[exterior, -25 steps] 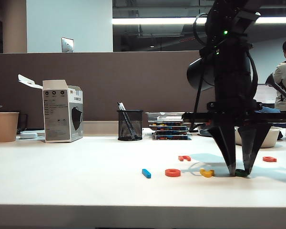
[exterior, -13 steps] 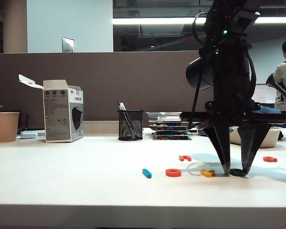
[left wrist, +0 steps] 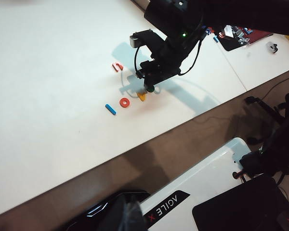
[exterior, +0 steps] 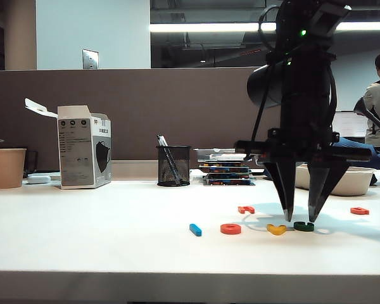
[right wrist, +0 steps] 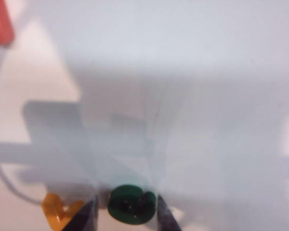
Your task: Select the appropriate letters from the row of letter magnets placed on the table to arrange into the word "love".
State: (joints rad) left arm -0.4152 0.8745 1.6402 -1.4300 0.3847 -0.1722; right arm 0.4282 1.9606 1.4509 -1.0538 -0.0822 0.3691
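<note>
On the white table (exterior: 82, 240) four letters lie in a row: a blue bar (exterior: 194, 230), an orange-red ring (exterior: 230, 228), a yellow V (exterior: 276, 229) and a dark green e (exterior: 303, 226). My right gripper (exterior: 299, 218) hangs open just above the e, one finger on each side, touching nothing. The right wrist view shows the e (right wrist: 132, 204) lying free between the fingertips (right wrist: 86, 214), with the V (right wrist: 60, 209) beside it. My left gripper (left wrist: 130, 216) is a dark blur off the table; its jaws are shut on nothing.
Two more orange-red letters lie behind the row, one (exterior: 245, 209) at the middle and one (exterior: 359, 211) at the right. At the back stand a mesh pen cup (exterior: 172, 166), a white carton (exterior: 83, 147), a paper cup (exterior: 7, 168) and a pale bowl (exterior: 342, 180).
My right gripper has opened, let go of the green e and risen a little. The e now lies on the table, slightly nearer the yellow V.
</note>
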